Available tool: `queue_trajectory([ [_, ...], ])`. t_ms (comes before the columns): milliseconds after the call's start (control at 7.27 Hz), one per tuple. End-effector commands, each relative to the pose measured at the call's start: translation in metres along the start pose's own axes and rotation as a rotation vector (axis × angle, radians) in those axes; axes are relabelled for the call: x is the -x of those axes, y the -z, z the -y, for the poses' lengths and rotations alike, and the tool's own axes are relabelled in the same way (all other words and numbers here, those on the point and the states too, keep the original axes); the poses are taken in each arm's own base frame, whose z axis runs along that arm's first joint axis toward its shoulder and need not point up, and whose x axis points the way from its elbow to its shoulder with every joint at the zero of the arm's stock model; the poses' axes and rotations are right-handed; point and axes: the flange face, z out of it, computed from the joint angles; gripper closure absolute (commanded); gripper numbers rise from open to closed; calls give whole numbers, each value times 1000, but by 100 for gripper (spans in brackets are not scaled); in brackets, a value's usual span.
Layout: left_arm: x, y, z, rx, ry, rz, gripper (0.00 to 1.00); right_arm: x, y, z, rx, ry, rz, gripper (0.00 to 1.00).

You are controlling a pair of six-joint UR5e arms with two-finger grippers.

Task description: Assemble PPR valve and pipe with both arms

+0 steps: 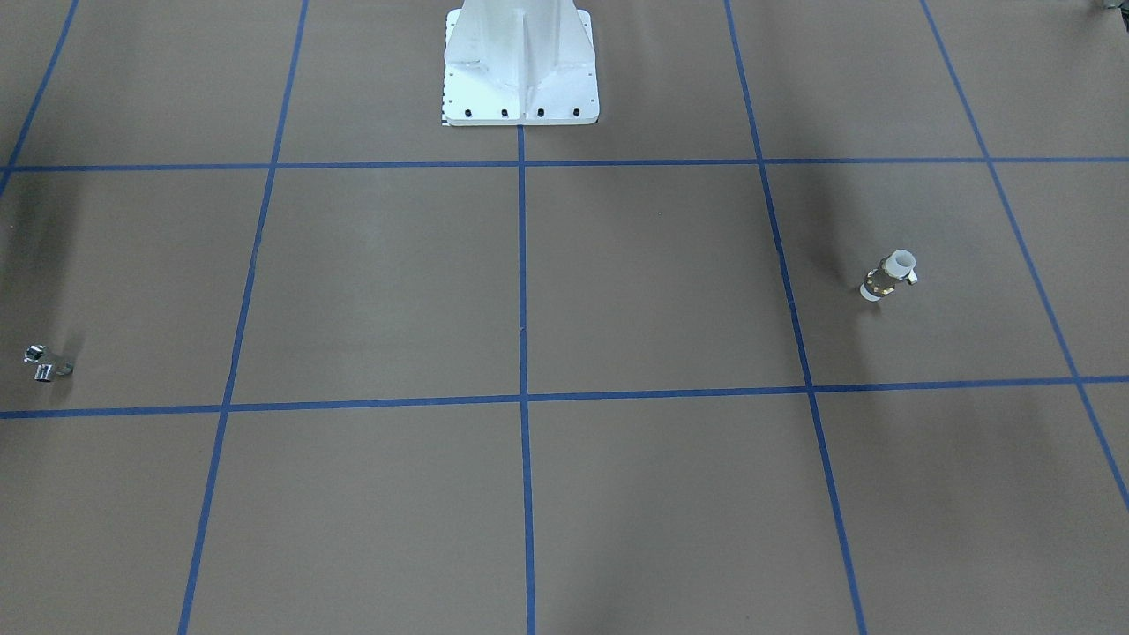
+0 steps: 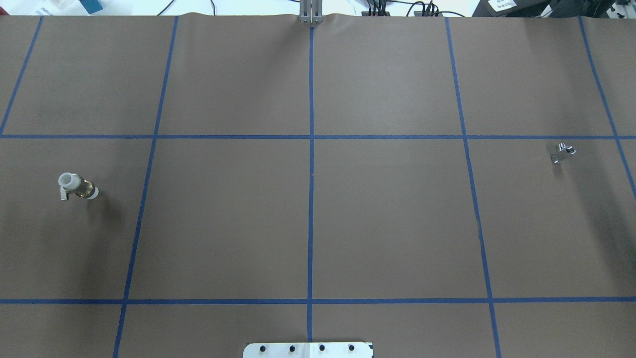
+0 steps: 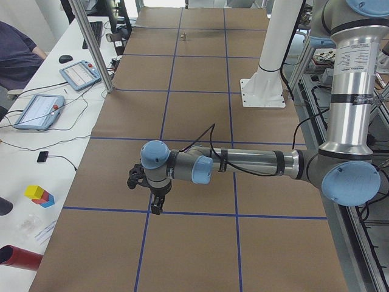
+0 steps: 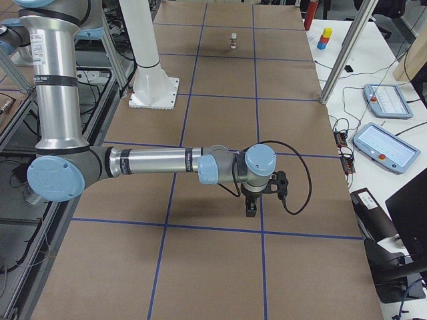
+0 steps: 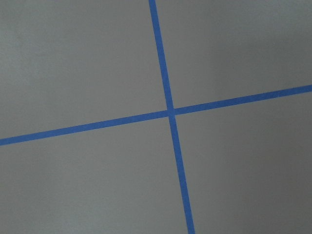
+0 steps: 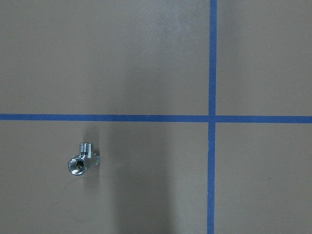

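Table lot, read off the overhead view from left to right. Item 1, PPR valve (image 2: pixel 78 185), count one: at 9 o'clock from the table's centre, apparently stood on one white end with the other white mouth up and the grey lever out to the side, alone on the brown table (image 2: pixel 223 223); by judgement, set on the left arm's side so that arm can take it. Item 2, white base plate (image 2: pixel 308 349), count one, at 6 o'clock, bolted down. Item 3, pipe (image 2: pixel 562 152), count one: at 3 o'clock, lying loose and well apart from the valve, its open round end facing up at the right wrist camera, at 8 o'clock in that view; likely laid on the right arm's side for the same reason. Arms, count two: left arm (image 3: pixel 243 163) stretched level over the table, left gripper (image 3: pixel 157 207) pointing down above a blue tape crossing (image 5: pixel 170 112), with no valve in its wrist view; right arm (image 4: pixel 153 162) likewise, right gripper (image 4: pixel 251 208) pointing down. Grippers, count two, seen only from the table ends, so I cannot tell whether the jaws are spread or pressed together. Neither part is held — both rest on the table — and assembly looks not yet begun
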Motion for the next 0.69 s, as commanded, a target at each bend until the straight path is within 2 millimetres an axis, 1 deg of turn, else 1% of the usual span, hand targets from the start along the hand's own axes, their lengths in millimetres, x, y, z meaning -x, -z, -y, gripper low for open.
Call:
queue_trajectory([
  [0, 0, 1, -4, -5, -2, -5, 0, 0, 1, 0, -1, 0, 1, 1],
  [138, -1, 3, 1, -7, -3, -2, 0, -1, 0, -1, 1, -2, 2, 1],
  [413, -13, 18, 1, -38, -17, 3, 0, -1, 0, -2, 1, -2, 2, 1],
  [550, -19, 17, 2, -39, -30, 0, 0, -1, 2, -2, -4, -2, 4, 1],
])
